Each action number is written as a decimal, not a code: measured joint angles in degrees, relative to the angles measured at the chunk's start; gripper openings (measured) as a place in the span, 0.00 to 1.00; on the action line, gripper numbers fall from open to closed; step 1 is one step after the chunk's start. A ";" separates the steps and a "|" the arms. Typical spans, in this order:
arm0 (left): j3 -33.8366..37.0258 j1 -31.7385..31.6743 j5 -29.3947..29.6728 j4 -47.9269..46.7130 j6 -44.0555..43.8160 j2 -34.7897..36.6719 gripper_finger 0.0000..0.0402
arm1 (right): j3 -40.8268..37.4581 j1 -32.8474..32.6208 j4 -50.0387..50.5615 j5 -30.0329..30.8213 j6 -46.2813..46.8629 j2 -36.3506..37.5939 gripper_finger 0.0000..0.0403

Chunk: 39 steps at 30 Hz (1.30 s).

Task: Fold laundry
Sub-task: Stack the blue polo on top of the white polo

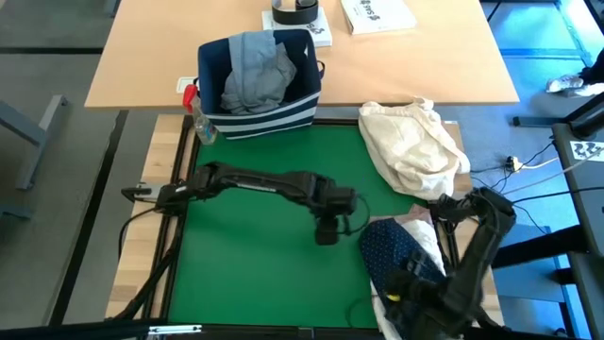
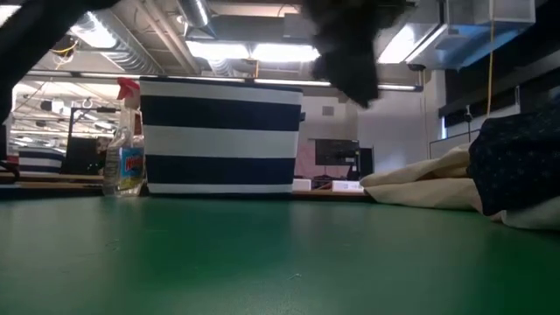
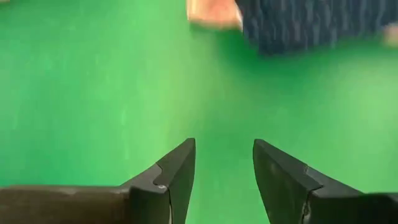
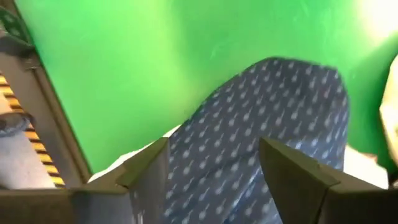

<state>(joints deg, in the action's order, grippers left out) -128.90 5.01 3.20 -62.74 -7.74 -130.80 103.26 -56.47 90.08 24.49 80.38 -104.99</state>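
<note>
Navy dotted shirt [image 4: 267,130] lies under the open right pincer [image 4: 214,165]

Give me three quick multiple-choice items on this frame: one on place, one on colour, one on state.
1. Where do the grey jeans lie?
A. in the striped bin
B. on the green mat
C. under the cream bundle

2. What colour is the spray bottle trigger?
A. blue
B. red
C. yellow

3. How is the left gripper?
A. shut on cloth
B. open, empty, over the mat
C. out of view

Key: 1 A, grey cloth fills the bin; 2 B, red top shows beside the bin; 3 B, fingers apart with bare green between.
</note>
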 joint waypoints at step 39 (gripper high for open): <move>90.49 2.68 -8.49 34.02 -21.38 79.87 0.39 | -41.47 34.05 -21.26 -29.68 -4.41 34.38 0.46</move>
<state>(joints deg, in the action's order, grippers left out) -38.41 7.69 -5.29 -28.71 -29.12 -50.93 61.79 -22.43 68.82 -5.19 75.98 -70.61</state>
